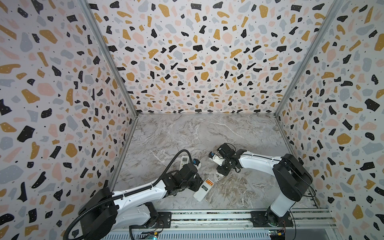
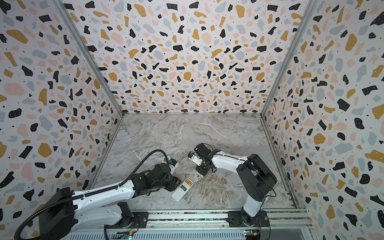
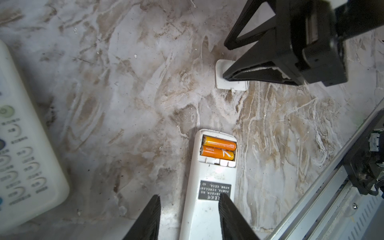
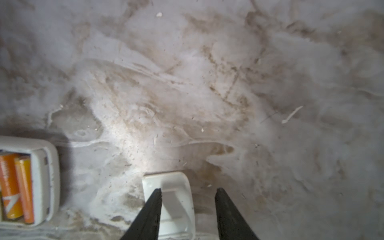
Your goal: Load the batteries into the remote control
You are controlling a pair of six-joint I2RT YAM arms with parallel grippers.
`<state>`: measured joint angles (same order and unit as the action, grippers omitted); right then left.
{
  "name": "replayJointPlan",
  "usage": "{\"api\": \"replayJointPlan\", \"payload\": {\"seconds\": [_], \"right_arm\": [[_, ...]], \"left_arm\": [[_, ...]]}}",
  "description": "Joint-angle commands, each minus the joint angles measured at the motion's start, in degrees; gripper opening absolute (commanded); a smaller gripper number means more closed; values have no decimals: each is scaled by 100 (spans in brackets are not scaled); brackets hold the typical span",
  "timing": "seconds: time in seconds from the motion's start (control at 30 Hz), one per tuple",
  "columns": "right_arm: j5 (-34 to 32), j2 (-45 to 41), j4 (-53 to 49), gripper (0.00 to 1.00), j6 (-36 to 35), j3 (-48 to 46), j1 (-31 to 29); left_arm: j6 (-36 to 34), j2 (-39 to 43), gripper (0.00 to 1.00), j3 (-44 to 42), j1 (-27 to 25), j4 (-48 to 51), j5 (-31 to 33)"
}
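A white remote control [image 3: 207, 199] lies face down on the marble table, seen in both top views [image 1: 202, 192] [image 2: 179, 192]. Its battery bay is uncovered. Two orange batteries [image 3: 218, 148] [image 4: 16, 187] [image 1: 209, 182] lie side by side in it. My left gripper [image 3: 189, 196] [image 1: 199, 185] hovers over the remote's lower half, open, one finger clear of the remote's side. My right gripper [image 4: 188, 190] [image 1: 220, 173] is open just above the loose white battery cover [image 4: 172, 199] [image 3: 228, 83], which lies flat on the table a short way from the remote.
A second white remote [image 3: 25, 155] [image 1: 184, 161] lies face up, buttons showing, behind the left arm. Patterned walls enclose the table on three sides. The metal rail [image 1: 207, 216] carrying both arm bases runs along the front edge.
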<state>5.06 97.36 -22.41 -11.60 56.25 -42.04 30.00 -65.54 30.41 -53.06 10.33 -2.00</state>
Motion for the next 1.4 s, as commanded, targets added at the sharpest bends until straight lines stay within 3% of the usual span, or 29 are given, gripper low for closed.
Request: {"api": "replayJointPlan", "payload": {"seconds": [0.0,0.17,0.5,0.7,0.97,1.2,1.37], "right_arm": [[-49,-3,-267,45,39,123,16],[-23,54,-397,39,27,27,12],[-523,112,-528,13,-124,-69,-207],[-889,-38,-332,0,-107,-222,-382],[-848,-1131,567,0,-7,-733,-596],[-144,-2940,2856,0,456,-1894,-621],[144,-3345,3580,0,536,-2186,-612]], "left_arm": [[-108,26,48,106,-13,-47,57],[-172,-62,48,223,-10,-82,95],[-135,-135,48,325,-7,-150,135],[-31,-143,48,342,-9,-425,-160],[140,12,50,412,47,-1042,-581],[256,199,50,632,339,-1480,-626],[231,300,48,796,537,-1586,-531]]}}
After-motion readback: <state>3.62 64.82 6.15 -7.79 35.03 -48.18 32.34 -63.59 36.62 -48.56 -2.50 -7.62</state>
